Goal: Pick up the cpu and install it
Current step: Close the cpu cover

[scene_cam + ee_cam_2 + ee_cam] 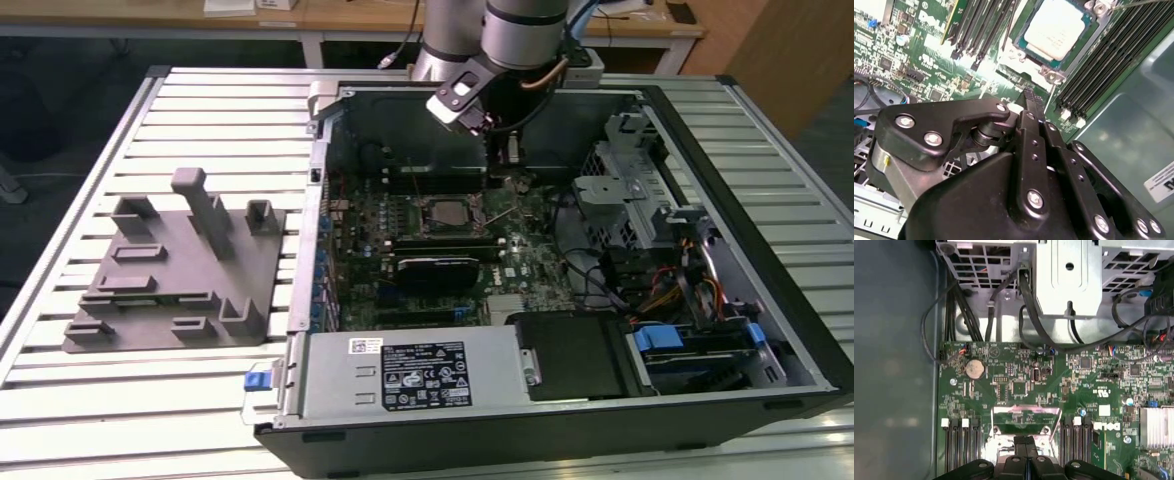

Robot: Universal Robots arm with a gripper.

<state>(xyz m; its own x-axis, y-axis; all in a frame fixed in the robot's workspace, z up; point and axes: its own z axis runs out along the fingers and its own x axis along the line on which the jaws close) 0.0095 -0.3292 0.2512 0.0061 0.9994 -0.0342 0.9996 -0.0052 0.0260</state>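
The cpu (1056,25), a small square chip with a pale silver top, lies flat in its socket on the green motherboard (929,55). In the exterior view the socket (447,212) sits mid-board inside the open computer case (561,440). My gripper (511,150) hangs inside the case above the board's far part, a little beyond the socket. Its black fingers (1030,95) are pressed together with nothing between them, and their tips stand just off the socket's corner. In the first wrist view the shut gripper (1025,441) is over a metal socket frame (1026,415).
A grey fixture block (174,270) with upright posts stands on the slatted table at the exterior view's left. Inside the case are memory slots (1104,60), a power supply (400,375), a metal drive cage (641,190), a silver finned part (434,268) and loose cables (979,315).
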